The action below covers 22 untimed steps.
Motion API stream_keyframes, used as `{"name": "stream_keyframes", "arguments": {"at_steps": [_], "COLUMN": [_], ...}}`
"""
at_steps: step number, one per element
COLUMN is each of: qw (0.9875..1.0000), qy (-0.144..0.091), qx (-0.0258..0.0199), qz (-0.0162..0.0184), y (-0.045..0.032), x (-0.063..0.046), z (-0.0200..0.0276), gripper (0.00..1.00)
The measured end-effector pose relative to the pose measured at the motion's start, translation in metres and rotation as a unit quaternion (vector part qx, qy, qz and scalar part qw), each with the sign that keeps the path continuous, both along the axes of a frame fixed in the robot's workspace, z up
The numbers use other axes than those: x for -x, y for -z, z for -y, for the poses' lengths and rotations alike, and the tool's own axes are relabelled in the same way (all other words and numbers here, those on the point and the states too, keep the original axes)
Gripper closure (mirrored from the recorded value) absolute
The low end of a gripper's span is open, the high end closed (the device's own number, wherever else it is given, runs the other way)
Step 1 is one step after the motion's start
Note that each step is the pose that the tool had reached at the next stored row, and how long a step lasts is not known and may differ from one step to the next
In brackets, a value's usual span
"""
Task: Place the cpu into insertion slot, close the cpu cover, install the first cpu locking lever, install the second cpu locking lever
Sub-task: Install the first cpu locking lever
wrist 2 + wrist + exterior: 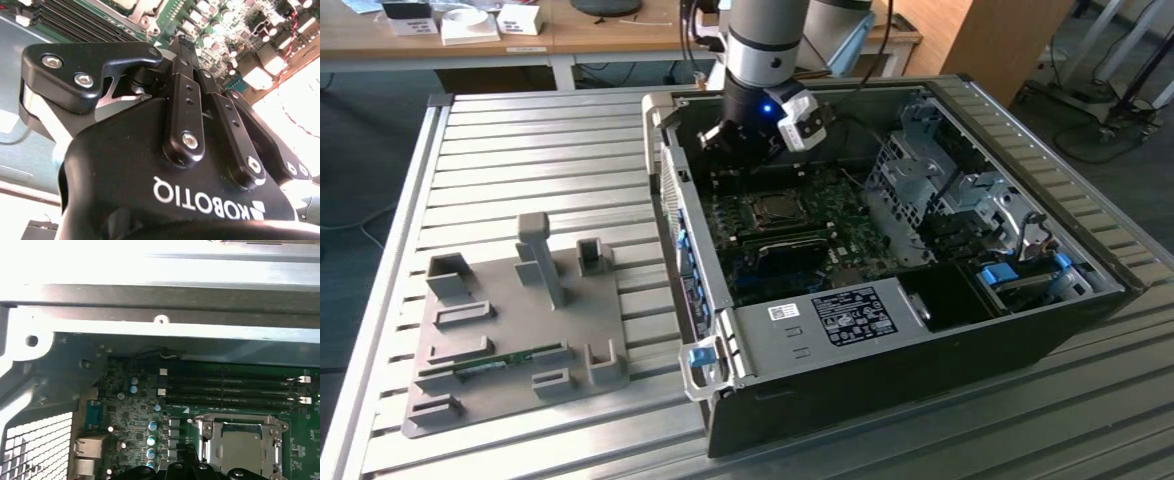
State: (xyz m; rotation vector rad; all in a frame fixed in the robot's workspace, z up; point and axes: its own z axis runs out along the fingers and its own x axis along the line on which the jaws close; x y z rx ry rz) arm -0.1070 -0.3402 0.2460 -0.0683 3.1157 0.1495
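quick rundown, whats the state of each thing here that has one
cpu: seated in the insertion slot
cpu cover: down flat around the cpu
computer case: on its side, panel off
pincer: inside the computer case, near the insertion slot

We see a chip (245, 447) of dull grey metal, a cover (207, 442) of shiny metal, a smooth, glossy black gripper (184, 44), and a ribbed, matt metal table (534, 150).

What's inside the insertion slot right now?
The cpu sits in the insertion slot, its dull silver top visible through the cpu cover window. The chip hides the slot's contacts beneath, and the cover frame hides its edges.
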Motion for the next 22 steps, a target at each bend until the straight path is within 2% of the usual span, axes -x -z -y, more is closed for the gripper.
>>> {"name": "stream_keyframes", "arguments": {"at_steps": [4,5,10,13,16,22], "qw": [1.0000,1.0000,0.9998,0.9997,0.9996,0.9995], "qy": [0.000,0.000,0.000,0.000,0.000,0.000], "qx": [-0.0010,-0.0031,-0.0206,-0.0262,-0.0289,-0.0306], "qz": [-0.0001,-0.0001,0.0000,0.0000,0.0000,0.0000], "y": [0.0003,0.0002,0.0003,0.0003,0.0004,0.0009], "x": [0.0042,0.0043,0.0043,0.0045,0.0049,0.0061], "z": [-0.0003,-0.0005,-0.0017,-0.0025,-0.0037,-0.0070], "gripper": [0.89,0.89,0.89,0.89,0.89,0.89]}}
